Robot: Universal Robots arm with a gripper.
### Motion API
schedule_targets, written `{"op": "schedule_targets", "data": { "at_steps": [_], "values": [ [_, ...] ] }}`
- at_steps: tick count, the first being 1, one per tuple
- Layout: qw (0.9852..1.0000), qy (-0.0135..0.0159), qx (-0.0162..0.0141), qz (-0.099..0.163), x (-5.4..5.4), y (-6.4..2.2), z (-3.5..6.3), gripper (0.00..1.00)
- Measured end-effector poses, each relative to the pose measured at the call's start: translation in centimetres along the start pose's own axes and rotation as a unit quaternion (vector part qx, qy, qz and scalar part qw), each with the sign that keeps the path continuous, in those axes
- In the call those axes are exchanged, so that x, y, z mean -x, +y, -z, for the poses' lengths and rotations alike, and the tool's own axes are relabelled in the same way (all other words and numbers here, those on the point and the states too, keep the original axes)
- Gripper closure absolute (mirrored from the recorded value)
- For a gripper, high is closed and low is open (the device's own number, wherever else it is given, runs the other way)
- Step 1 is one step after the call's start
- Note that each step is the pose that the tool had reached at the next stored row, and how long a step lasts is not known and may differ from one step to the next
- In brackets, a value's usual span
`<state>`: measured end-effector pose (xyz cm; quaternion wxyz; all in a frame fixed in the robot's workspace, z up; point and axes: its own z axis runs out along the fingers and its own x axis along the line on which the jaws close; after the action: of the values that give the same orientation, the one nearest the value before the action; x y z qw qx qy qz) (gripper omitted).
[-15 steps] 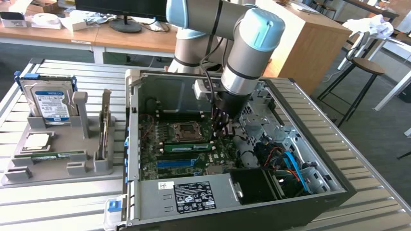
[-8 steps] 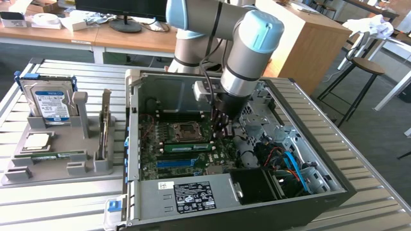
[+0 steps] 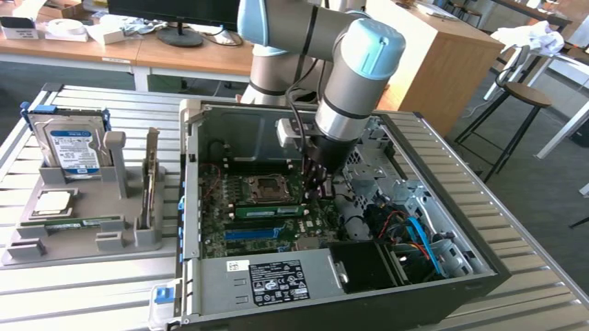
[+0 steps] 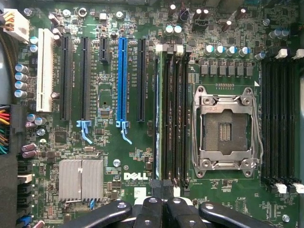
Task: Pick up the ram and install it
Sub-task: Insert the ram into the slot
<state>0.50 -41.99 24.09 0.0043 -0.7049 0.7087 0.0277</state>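
One ram [image 4: 159,118] seen edge-on | end effector [image 4: 164,202] closed, partly cut off

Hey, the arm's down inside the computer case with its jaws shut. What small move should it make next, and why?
Probably a short straight push down on the ram. It stands in the slot beside the empty CPU socket, and the shut jaws sit over its end; whether its latches have closed isn't clear.

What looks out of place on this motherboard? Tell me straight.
Nothing stands out. The ram stands straight in its slot beside the empty processor socket, with the shut claw near one end. No spill or damage shows.
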Motion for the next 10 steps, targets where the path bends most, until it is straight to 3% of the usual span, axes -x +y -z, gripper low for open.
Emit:
{"op": "schedule_targets", "data": {
  "at_steps": [10],
  "values": [
    [1.0000,-0.0001,-0.0001,0.000,-0.04,-0.01,-0.24,0.90]
  ]
}}
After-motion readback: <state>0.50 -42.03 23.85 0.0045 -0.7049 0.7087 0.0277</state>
